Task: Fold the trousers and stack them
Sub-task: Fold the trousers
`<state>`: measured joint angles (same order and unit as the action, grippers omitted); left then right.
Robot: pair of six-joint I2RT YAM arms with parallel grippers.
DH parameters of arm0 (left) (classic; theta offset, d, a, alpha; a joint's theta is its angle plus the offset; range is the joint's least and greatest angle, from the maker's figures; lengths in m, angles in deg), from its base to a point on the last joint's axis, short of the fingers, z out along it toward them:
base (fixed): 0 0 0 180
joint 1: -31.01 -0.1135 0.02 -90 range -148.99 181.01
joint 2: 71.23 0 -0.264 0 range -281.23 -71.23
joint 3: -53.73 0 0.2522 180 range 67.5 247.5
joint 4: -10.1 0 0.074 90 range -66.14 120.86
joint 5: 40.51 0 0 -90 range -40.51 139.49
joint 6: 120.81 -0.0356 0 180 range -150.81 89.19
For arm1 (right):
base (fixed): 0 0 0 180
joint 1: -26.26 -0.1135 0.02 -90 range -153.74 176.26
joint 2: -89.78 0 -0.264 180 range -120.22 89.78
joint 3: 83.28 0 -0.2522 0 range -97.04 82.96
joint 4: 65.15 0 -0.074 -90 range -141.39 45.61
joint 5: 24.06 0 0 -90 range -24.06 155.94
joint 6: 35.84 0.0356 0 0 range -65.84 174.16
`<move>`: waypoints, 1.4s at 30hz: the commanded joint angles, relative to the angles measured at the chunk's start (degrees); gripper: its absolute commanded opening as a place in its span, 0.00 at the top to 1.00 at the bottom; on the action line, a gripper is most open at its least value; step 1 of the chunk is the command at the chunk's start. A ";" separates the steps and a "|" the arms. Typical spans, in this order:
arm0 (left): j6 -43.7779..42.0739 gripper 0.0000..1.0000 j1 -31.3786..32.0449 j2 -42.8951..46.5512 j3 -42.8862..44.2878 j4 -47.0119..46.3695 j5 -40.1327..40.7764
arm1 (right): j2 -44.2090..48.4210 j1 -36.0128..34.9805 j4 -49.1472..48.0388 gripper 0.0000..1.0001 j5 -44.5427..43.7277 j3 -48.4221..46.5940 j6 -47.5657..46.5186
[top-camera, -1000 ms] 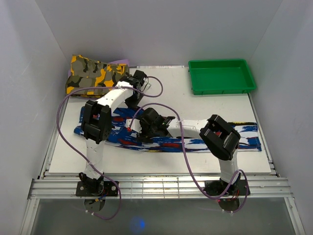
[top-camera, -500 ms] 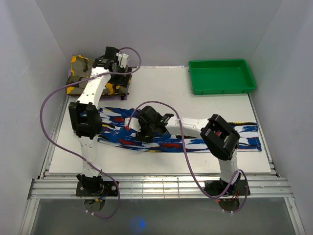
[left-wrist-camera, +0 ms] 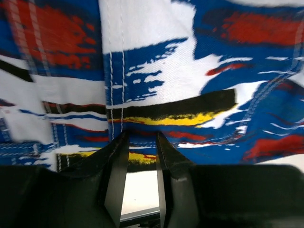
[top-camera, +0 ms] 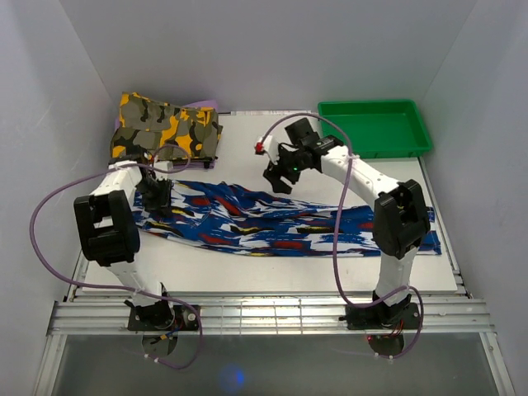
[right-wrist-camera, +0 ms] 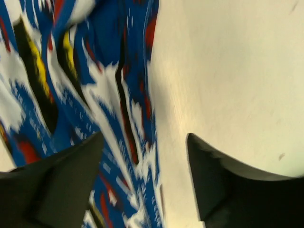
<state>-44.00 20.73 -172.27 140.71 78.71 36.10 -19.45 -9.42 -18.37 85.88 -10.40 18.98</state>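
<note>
**Item 1: the trousers** [top-camera: 280, 227]. One pair, royal blue with white, red, black and yellow brush streaks. They lie spread lengthwise across the middle of the surface [top-camera: 247, 272], legs running toward the right edge. The cloth is rumpled along its far side. Seams and double white stitching show close up in the left wrist view [left-wrist-camera: 190, 71].

**Item 2: left jaws**, on the left arm [top-camera: 103, 227]. They are low over the left end of the trousers. The fingers [left-wrist-camera: 116, 175] stand narrow and parallel, their tips at the cloth's hem, with bare surface showing in the slim gap. They do not yet pinch the hem.

**Item 3: right jaws**, on the right arm [top-camera: 400, 219]. They are raised above the far edge of the trousers, near the middle. The fingers [right-wrist-camera: 61, 185] are spread wide with nothing between them. Below them lie patterned cloth [right-wrist-camera: 95, 95] and bare surface [right-wrist-camera: 228, 71].

**Item 4: camouflage garment** [top-camera: 165, 128]. Yellow, olive and black, bundled at the far left corner, apart from the trousers.

**Item 5: green tray** [top-camera: 375, 148]. It sits at the far right corner.
</note>
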 commanded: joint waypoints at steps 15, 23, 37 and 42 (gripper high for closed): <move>5.72 0.90 -9.67 -1.36 -10.81 -2.82 10.66 | 12.03 29.52 16.22 0.64 -10.70 28.05 -8.07; 5.47 0.61 -13.62 -0.93 -5.30 1.92 5.33 | 5.08 38.57 15.05 0.56 -19.43 30.44 -9.46; -0.79 0.40 13.18 1.11 8.89 -3.96 -18.75 | 9.64 32.53 34.30 0.40 1.04 11.19 -16.50; -9.11 0.48 17.82 4.42 2.57 -4.84 -30.20 | 15.44 21.55 32.48 0.52 5.72 17.14 -17.55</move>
<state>-47.79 36.95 -171.04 146.43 74.17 14.77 -9.24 17.33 11.09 85.25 3.72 3.66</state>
